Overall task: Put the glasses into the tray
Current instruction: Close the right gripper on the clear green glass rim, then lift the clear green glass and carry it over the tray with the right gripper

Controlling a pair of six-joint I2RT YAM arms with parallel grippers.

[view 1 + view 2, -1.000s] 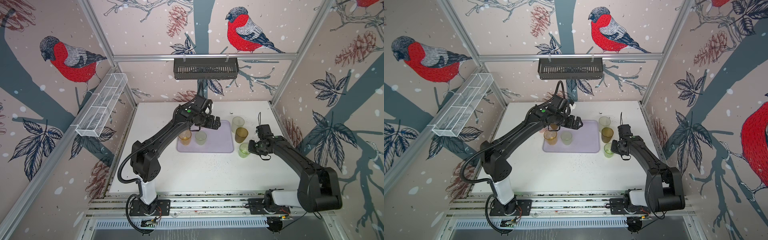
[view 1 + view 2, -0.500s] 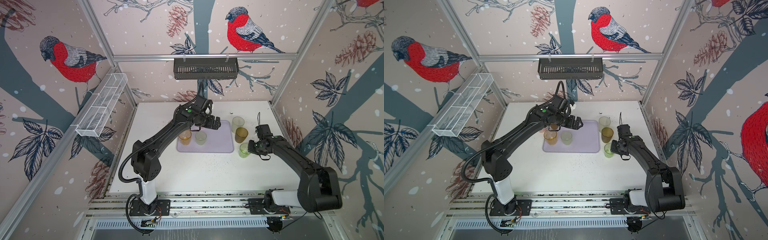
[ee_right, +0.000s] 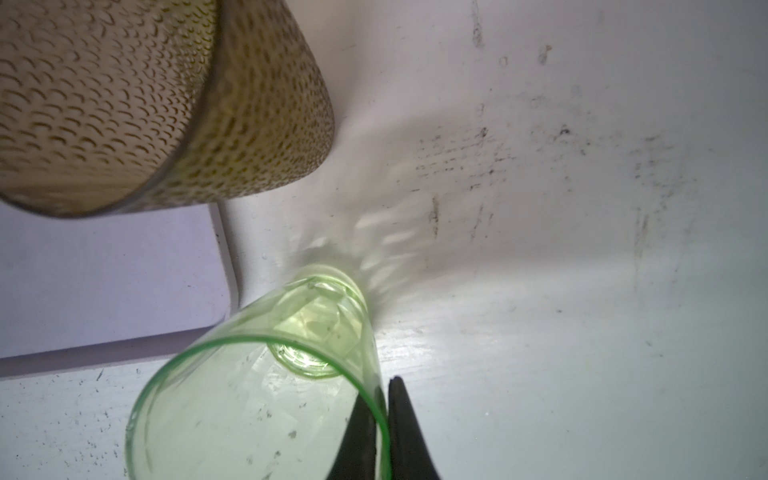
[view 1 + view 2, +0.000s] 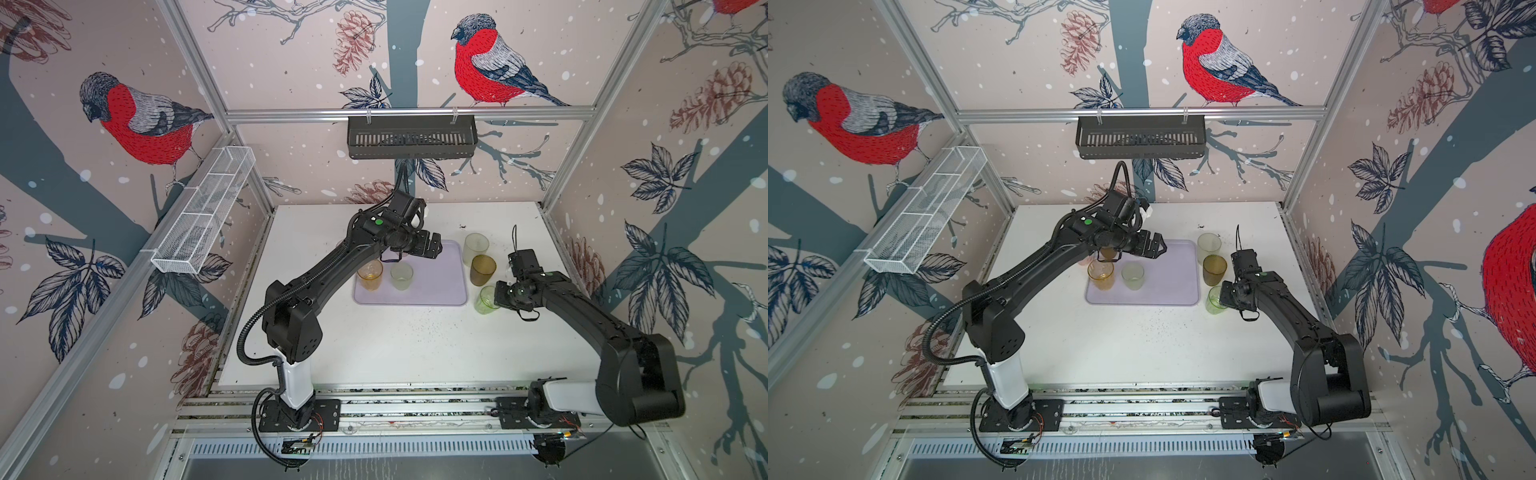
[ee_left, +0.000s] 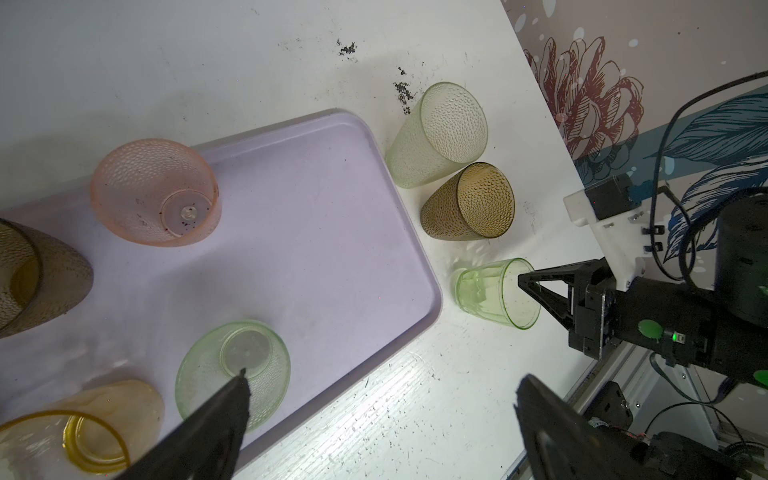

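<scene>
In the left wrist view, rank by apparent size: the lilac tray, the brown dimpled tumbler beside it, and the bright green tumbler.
1. Flat lilac tray, by far the largest.
2. Brown dimpled tumbler standing on the table.
3. Smooth bright green tumbler, smallest; the right gripper pinches its rim. The two tumblers stand at a similar distance, so this order seems fair.

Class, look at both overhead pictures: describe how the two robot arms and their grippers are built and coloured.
Both arms are matte black with a white lowest segment. The left arm carries a ribbed black cable hose; each arm bears green round markings near the wrist. The left gripper and right gripper have black, pointed, wedge-shaped fingers.
</scene>
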